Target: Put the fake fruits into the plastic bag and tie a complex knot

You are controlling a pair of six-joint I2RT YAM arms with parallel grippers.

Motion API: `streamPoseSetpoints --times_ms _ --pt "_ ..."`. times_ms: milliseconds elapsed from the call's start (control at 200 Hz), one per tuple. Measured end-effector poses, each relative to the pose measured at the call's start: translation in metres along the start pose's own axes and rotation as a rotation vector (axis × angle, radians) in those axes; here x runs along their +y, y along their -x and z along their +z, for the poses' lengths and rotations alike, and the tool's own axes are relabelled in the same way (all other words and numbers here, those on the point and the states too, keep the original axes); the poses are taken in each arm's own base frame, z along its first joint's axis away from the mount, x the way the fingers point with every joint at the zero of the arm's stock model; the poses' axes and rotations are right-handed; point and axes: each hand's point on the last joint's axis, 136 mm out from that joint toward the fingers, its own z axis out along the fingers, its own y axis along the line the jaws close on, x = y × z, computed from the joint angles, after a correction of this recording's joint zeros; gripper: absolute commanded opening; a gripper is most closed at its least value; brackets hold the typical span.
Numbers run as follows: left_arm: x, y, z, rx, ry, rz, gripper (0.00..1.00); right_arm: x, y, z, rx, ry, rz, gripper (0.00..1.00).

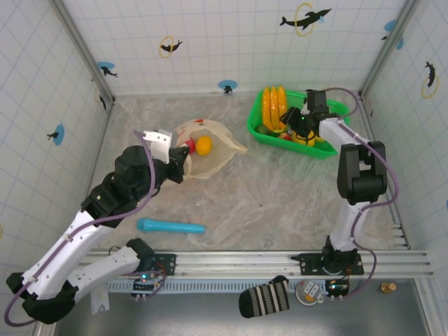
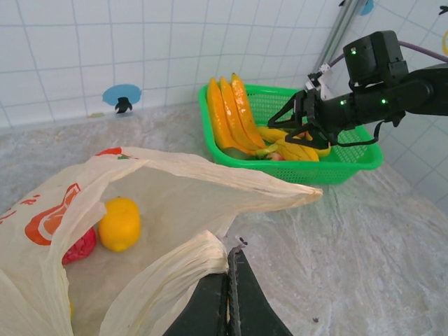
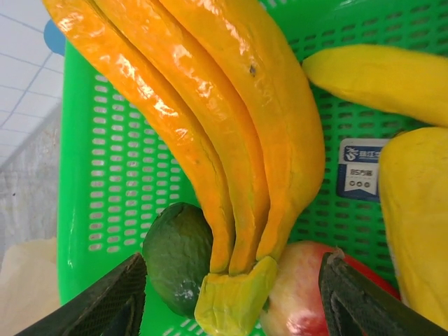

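The left hand (image 2: 229, 294) was clamped on the rim of the plastic bag (image 2: 175, 189), which lay open on the worktop (image 1: 280, 196) with a yellow fruit (image 2: 119, 224) inside. The right hand (image 3: 232, 269), spread apart, hovered over the bananas (image 3: 231, 140) in the green basket (image 3: 105, 175).

table (image 1: 280, 203): marbled grey | on it: plastic bag (image 1: 217, 157), green basket (image 1: 329, 150), blue tube (image 1: 170, 226)

A: How is your light?
B: Bright and even from overhead; your counter (image 1: 280, 203) carries only soft, short shadows.
A: Any glare?
B: White streaks run down the orange bananas (image 3: 210, 126) in your right wrist view. The dark end effector fingers (image 3: 105, 301) at its bottom edge look soft; the overhead view is sharp.
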Motion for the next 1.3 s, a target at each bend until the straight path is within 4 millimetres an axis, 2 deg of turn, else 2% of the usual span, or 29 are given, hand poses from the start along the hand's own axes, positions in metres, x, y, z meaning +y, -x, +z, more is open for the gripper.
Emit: streamPoseSetpoints --times_ms 150,365,460,490,600,640,716,811,986,1091,1301 --pt "0.0 -0.002 0.002 0.009 0.003 0.001 0.0 -0.002 -0.008 0.015 0.042 0.014 0.043 0.65" --pt "0.001 -0.003 0.004 0.015 0.007 0.002 0.0 0.004 -0.004 0.032 0.069 0.044 0.059 0.57" --pt "0.001 -0.005 0.006 0.025 0.01 0.002 0.0 0.007 -0.004 0.037 0.082 0.06 0.06 0.52" --pt "0.001 -0.006 0.007 0.029 0.011 0.003 0.0 0.007 -0.005 0.038 0.086 0.062 0.06 0.47" --pt "0.002 -0.008 0.009 0.041 0.014 0.004 0.0 0.006 -0.009 0.041 0.104 0.069 0.062 0.37" --pt "0.002 -0.009 0.01 0.043 0.014 0.004 0.0 0.006 -0.009 0.042 0.106 0.07 0.066 0.37" --pt "0.002 -0.01 0.011 0.048 0.015 0.005 0.0 0.007 -0.01 0.042 0.111 0.074 0.061 0.39" --pt "0.002 -0.011 0.012 0.053 0.017 0.005 0.0 0.007 -0.009 0.04 0.115 0.062 0.04 0.51" --pt "0.003 -0.011 0.012 0.056 0.018 0.009 0.0 0.016 0.015 0.025 0.07 0.01 -0.06 0.64" --pt "0.003 -0.011 0.012 0.055 0.017 0.008 0.0 0.021 0.027 0.019 0.038 -0.006 -0.113 0.64" --pt "0.002 -0.011 0.011 0.053 0.017 0.008 0.0 0.011 0.016 0.022 0.094 -0.065 -0.148 0.65"
